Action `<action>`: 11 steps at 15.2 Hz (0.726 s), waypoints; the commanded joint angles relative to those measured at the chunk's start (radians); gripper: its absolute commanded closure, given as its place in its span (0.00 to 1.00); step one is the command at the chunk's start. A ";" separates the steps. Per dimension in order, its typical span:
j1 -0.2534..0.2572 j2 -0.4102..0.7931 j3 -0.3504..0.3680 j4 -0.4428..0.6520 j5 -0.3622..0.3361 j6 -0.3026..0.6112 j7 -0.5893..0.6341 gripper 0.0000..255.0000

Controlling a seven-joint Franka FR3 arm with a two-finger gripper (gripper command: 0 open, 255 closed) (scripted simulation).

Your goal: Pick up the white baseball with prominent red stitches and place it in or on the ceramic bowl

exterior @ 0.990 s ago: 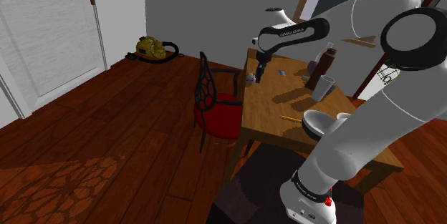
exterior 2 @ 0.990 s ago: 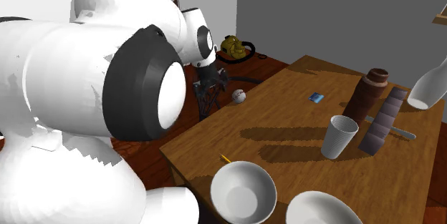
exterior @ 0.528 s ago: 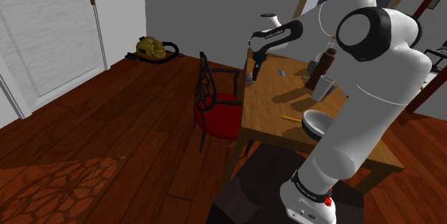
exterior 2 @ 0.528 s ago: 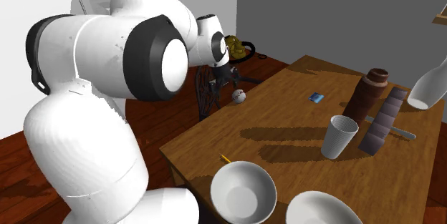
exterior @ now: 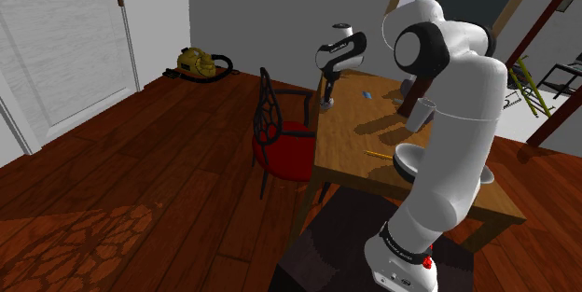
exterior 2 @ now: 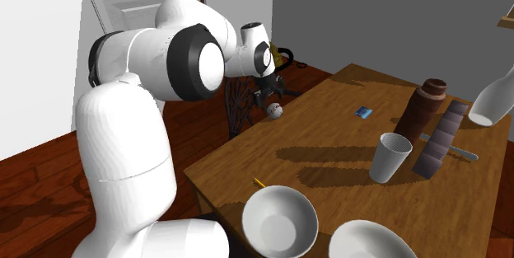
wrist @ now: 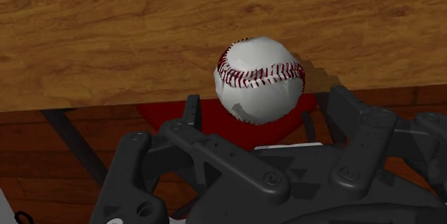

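Black gripper (wrist: pixel 266 102) hangs at the table's rim with its fingers (wrist: pixel 192 112) spread, one on each side of the baseball (wrist: pixel 259 79) and neither touching it; the white ball with red stitches rests on the wooden table (exterior: pixel 347 148) right at its edge, and a red seat shows below, past that edge, in the wrist view. Across the shoulder view from its left: a white door (exterior: pixel 56 48) in the wall, a small yellow thing (exterior: pixel 194 61) on the floor by the grey wall, a wide stretch of open wood floor (exterior: pixel 140 178), then a black chair (exterior: pixel 291 146) with a red seat standing just beside the table's side where the ball lies, then the table itself, and the white arm rising from the dark stand (exterior: pixel 317 255) at the lower right. Across the second exterior view from its left: the ball near the table's left edge, bare wood between it and a yellow pencil (exterior 2: pixel 259 182) lying by the near edge, a white bowl (exterior 2: pixel 257 215) close to that near edge and well apart from the ball, a second bowl (exterior 2: pixel 354 244) just beside it, and a white cup (exterior 2: pixel 389 157) upright farther in
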 commanded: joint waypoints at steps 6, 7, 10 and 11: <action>-0.024 0.065 0.010 -0.001 0.028 0.066 -0.019 0.00; -0.024 0.065 0.010 -0.001 0.028 0.066 -0.019 0.00; -0.024 0.065 0.010 0.000 0.028 0.066 -0.019 0.00; -0.024 0.065 0.010 0.000 0.028 0.066 -0.019 0.00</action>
